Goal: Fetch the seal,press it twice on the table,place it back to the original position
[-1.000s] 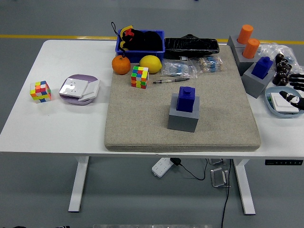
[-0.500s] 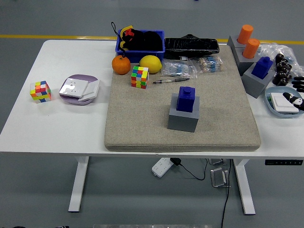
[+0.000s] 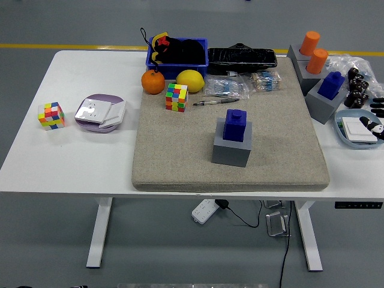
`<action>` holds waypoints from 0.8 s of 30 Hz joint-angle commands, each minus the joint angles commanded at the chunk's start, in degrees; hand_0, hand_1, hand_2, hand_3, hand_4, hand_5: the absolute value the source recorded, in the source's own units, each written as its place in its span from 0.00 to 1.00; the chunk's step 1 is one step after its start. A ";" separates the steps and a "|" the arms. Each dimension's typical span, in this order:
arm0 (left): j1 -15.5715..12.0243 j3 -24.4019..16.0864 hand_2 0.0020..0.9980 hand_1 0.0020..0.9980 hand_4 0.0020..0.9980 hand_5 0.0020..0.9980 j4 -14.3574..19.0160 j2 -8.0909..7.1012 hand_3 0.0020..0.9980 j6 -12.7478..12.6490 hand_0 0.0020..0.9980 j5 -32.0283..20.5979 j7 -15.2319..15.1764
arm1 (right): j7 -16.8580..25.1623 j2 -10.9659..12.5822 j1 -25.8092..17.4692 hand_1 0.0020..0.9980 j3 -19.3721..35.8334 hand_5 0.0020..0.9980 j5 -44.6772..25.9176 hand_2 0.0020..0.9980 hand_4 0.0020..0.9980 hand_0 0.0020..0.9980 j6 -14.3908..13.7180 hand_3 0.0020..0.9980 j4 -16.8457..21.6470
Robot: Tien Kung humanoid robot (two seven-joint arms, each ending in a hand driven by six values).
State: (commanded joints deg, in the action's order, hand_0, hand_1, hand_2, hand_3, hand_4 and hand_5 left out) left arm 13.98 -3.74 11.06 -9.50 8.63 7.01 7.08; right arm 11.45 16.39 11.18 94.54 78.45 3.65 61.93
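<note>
The right hand (image 3: 377, 114) has drawn back toward the right edge over the last second, so that only a few black fingertips show now, above the grey dish (image 3: 348, 133) at the counter's right side; how wide it is I cannot tell, and nothing seems to be in it. The left hand is nowhere to be seen. The blue seal (image 3: 234, 125) stands upright on its grey block (image 3: 231, 151) in the middle of the beige mat (image 3: 180, 156), well apart from the hand, away to its left and a little nearer the counter's front edge. A second blue seal (image 3: 330, 84) sits on another grey block much closer, just up and left of the fingertips, so it is not certain which is meant. The fetch looks not yet begun. To do it well, I would think the hand should come over the seal from above, close around its narrower top knob and lift straight up, so the block beneath stays put for the return.
</note>
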 joint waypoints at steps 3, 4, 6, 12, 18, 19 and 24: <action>-0.04 0.01 0.79 0.82 0.82 0.43 0.02 -0.03 0.84 -0.01 0.82 0.07 -0.01 | -0.15 0.02 -0.10 0.64 0.00 0.09 0.01 0.61 0.88 0.73 0.10 0.61 0.00; -0.06 0.04 0.79 0.82 0.82 0.43 0.02 -0.03 0.84 -0.02 0.82 0.04 -0.01 | -0.20 0.03 -0.12 0.64 -0.03 0.09 0.06 0.61 0.88 0.74 0.12 0.61 0.00; -0.10 0.09 0.79 0.82 0.82 0.43 0.04 -0.04 0.84 -0.02 0.82 0.02 0.00 | -0.25 0.04 -0.13 0.64 -0.09 0.09 0.09 0.61 0.88 0.74 0.15 0.61 -0.02; -0.15 0.39 0.79 0.82 0.82 0.43 0.05 -0.13 0.84 -0.03 0.82 -0.12 -0.03 | -0.40 0.01 -0.11 0.64 -0.25 0.09 0.00 0.61 0.88 0.74 0.25 0.61 -0.03; -0.12 0.39 0.79 0.82 0.82 0.43 0.11 -0.20 0.84 0.01 0.82 0.01 -0.06 | -0.66 -0.04 -0.27 0.64 -0.41 0.09 -0.70 0.61 0.88 0.74 0.31 0.61 0.13; -0.09 0.37 0.79 0.82 0.82 0.43 0.11 -0.21 0.84 0.00 0.82 0.02 -0.07 | -0.69 -0.08 -0.25 0.64 -0.37 0.09 -0.58 0.61 0.88 0.74 0.32 0.61 0.18; 0.02 0.68 0.79 0.82 0.82 0.43 0.13 -0.28 0.84 0.04 0.82 -0.04 -0.07 | -0.80 -0.15 -0.15 0.64 -0.27 0.09 -0.28 0.61 0.88 0.74 0.36 0.61 0.08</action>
State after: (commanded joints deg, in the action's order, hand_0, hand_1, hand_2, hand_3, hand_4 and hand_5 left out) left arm 14.00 -3.06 11.19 -9.77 8.67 6.98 7.01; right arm 10.65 16.24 11.03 94.27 78.17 4.01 62.01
